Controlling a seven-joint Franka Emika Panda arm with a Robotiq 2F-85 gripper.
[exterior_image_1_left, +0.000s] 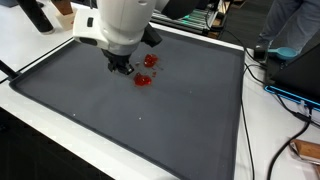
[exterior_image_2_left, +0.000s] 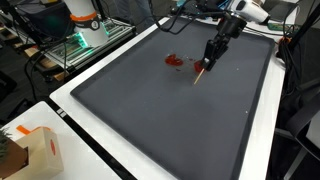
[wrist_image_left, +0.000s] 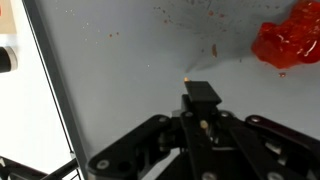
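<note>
Up close in the wrist view, the gripper (wrist_image_left: 202, 108) has its fingers drawn narrow, pinched on a slim pale tool (wrist_image_left: 203, 94). The tool's small pale tip points at the mat. In an exterior view the same tool (exterior_image_2_left: 201, 70) shows as a thin stick hanging below the gripper (exterior_image_2_left: 211, 52), tilted, with an orange-looking lower end at or just above the mat. Can't tell if it touches. In an exterior view the gripper (exterior_image_1_left: 120, 66) is mostly hidden under the white wrist, and the tool is not clear there.

Below lies a dark grey mat (wrist_image_left: 120, 60) that covers most of the white table (wrist_image_left: 20, 110). It shows in both exterior views (exterior_image_1_left: 180, 125) (exterior_image_2_left: 170, 125).

A bit further out, near the tool tip but apart from it, are the red pieces (wrist_image_left: 290, 40), glossy and crumpled, with small specks scattered on the mat around them. They (exterior_image_1_left: 146, 78) sit in the far half of the mat (exterior_image_2_left: 175, 61), just beside the gripper.

Farther off, a cardboard box (exterior_image_2_left: 35, 150) sits at the table corner, and green-lit equipment (exterior_image_2_left: 85, 38) stands past the edge. A person (exterior_image_1_left: 295, 28) stands beyond the mat's far corner.
</note>
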